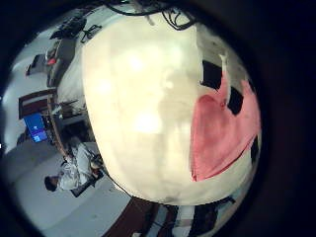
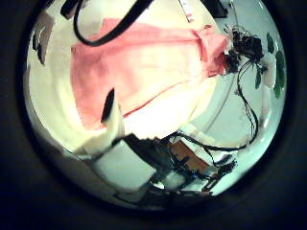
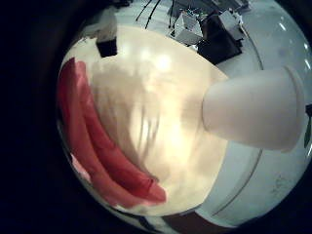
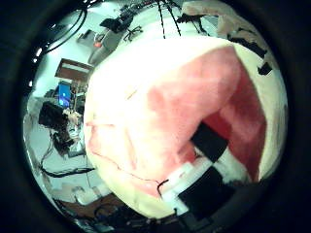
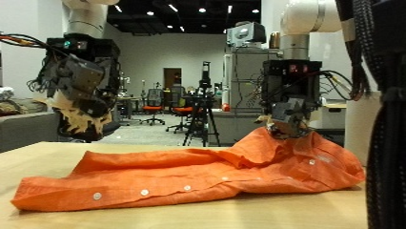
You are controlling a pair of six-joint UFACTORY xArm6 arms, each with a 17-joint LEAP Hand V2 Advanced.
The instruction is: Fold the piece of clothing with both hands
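Note:
An orange button-up shirt (image 5: 191,176) lies crumpled lengthwise on the pale table (image 5: 45,157), with its button row toward the front. My right hand (image 5: 290,110) is at the shirt's raised end, fingers curled on a peak of cloth that rises to meet them. The right thumb side palm view shows the shirt (image 4: 175,107) large across its middle, so it is close to that palm. My left hand (image 5: 76,91) hangs well above the shirt's other end with relaxed fingers, holding nothing. From its palm the shirt (image 2: 134,72) appears spread on the table (image 1: 138,99) below.
Bare tabletop (image 5: 191,221) runs in front of the shirt to the front edge. Beyond the table stand office chairs (image 5: 152,107) and a tripod (image 5: 203,110).

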